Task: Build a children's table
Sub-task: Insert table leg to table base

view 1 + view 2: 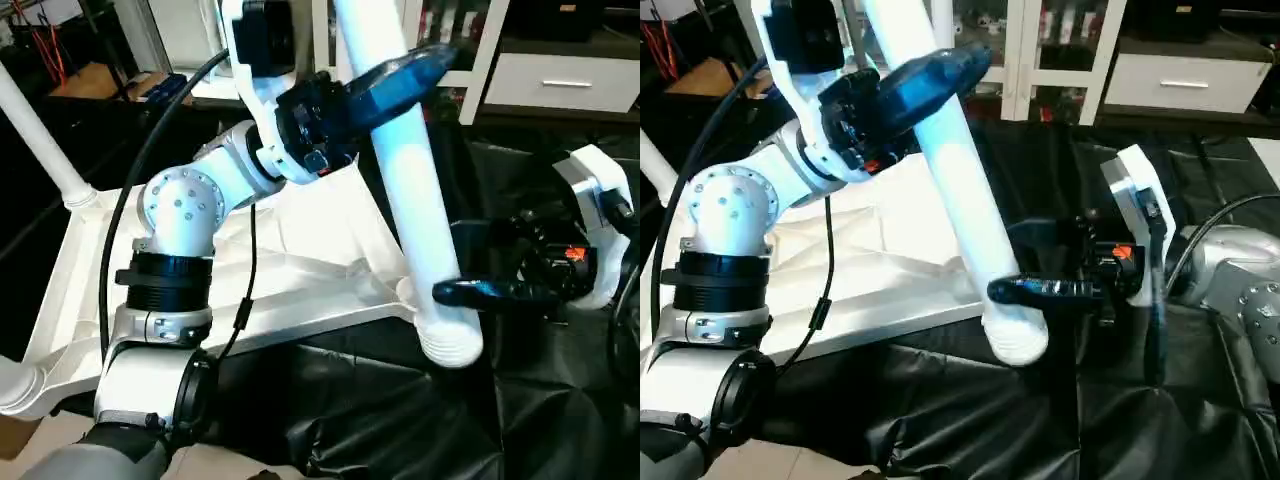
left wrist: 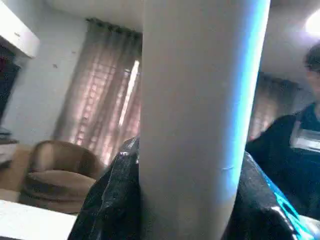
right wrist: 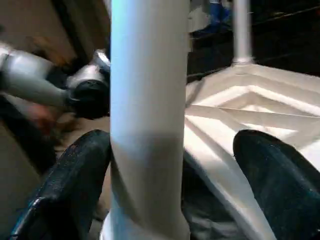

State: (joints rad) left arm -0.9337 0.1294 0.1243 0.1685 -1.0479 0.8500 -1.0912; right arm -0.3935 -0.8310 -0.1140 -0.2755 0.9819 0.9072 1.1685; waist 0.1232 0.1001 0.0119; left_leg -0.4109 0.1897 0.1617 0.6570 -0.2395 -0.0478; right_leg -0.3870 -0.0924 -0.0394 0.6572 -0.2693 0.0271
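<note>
The table leg (image 1: 405, 170) runs as a long white tube from the top centre of the head view down to the lower right, its ribbed foot end just off the near corner of the upturned table top (image 1: 300, 270). The left hand (image 1: 385, 85) is clamped round the leg high up, at upper centre. The right hand (image 3: 172, 170) straddles the leg's lower end with its fingers (image 3: 272, 180) spread, one side clear of the tube, so it is released. I judge the foot end must swing toward the corner socket (image 1: 408, 292), guided from above.
</note>
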